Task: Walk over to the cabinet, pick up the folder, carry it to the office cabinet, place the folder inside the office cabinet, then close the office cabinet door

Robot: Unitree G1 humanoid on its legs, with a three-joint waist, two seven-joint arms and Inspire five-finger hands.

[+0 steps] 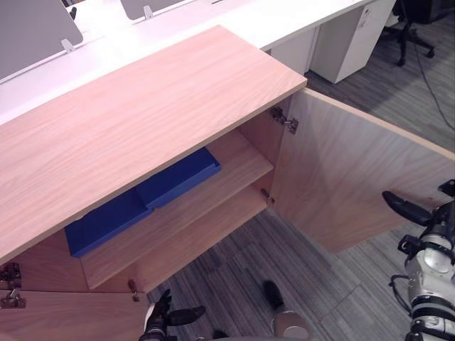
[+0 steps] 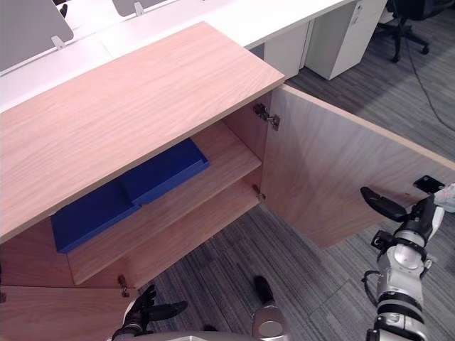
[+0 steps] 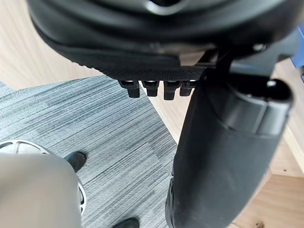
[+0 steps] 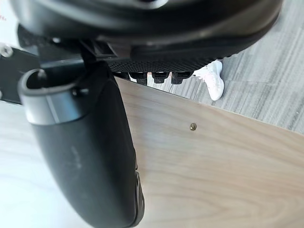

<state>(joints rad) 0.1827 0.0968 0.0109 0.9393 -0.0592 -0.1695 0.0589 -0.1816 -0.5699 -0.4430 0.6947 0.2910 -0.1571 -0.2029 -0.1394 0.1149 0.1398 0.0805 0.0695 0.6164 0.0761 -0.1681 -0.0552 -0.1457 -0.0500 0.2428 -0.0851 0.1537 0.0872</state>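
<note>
Right hand (image 2: 387, 206): fingers relaxed, thumb out, grasping nothing, level with the free edge of the cabinet's open door (image 2: 334, 177); contact could not be made out. Judged posed there to swing the door shut. Left hand (image 2: 146, 311): likewise slack and empty, low in front of the cabinet (image 2: 128, 106). Blue folder (image 2: 128, 192) lay flat on the upper shelf (image 2: 227, 162) inside the cabinet, so placement looked done; closing not yet.

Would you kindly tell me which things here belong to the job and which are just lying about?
Job: blue folder, inside the office cabinet; its open door; right hand by the door's free edge; left hand low, idle.
Lying about: white desk, drawer unit, office chair, a person's white shoe.
</note>
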